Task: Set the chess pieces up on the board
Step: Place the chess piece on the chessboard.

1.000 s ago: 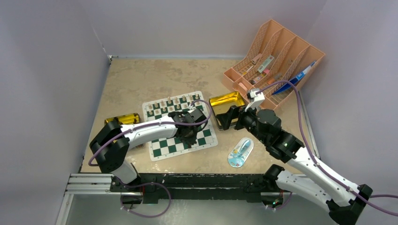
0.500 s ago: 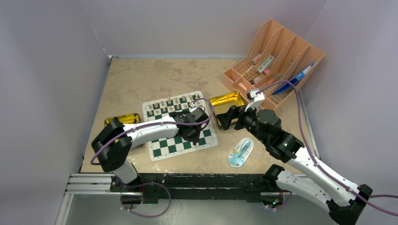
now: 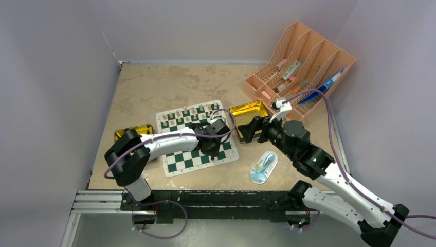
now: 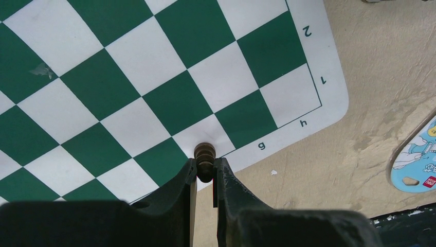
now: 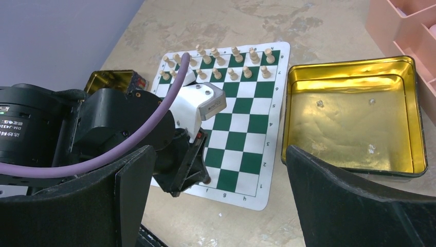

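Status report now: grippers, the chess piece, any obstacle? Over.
Left gripper shut on dark piece, over near edge of board. Right gripper open, empty. Squares beneath bare.

White shells and black joints are being shown on the left arm (image 3: pixel 164 144) and right arm (image 3: pixel 339 182). A purple cable (image 5: pixel 179 72) is being routed behind the fingers (image 4: pixel 175 200). Slim black ones are being displayed on the left gripper (image 4: pixel 205 163), broad ones on the right gripper (image 5: pixel 216 154), with a white screwed housing (image 5: pixel 198 105) behind the left pair.
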